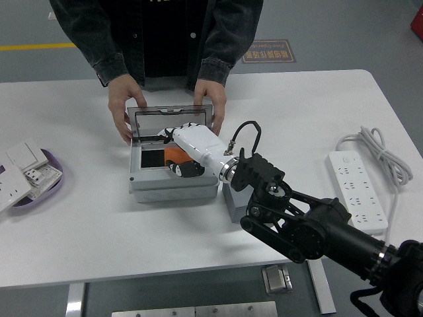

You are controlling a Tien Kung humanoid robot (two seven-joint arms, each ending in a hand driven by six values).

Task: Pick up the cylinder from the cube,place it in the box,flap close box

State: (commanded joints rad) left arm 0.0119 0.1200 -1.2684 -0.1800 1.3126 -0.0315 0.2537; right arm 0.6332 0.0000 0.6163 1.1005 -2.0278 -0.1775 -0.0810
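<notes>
A grey box (173, 189) stands open on the white table, its clear lid (173, 117) tilted up at the back. A person at the far side steadies it with one hand (121, 109) on its left and the other hand (213, 105) on its right. My right hand (180, 150), white with black fingertips, reaches into the box from the right and is open at an orange cylinder (173, 155), lying low inside the box. The grey cube (233, 206) sits right of the box, partly hidden under my wrist. My left arm is out of view.
A white power strip (360, 189) with its coiled cable lies at the right. A purple tray (47, 187) with white switch plates sits at the left edge, with another plate (8, 187) beside it.
</notes>
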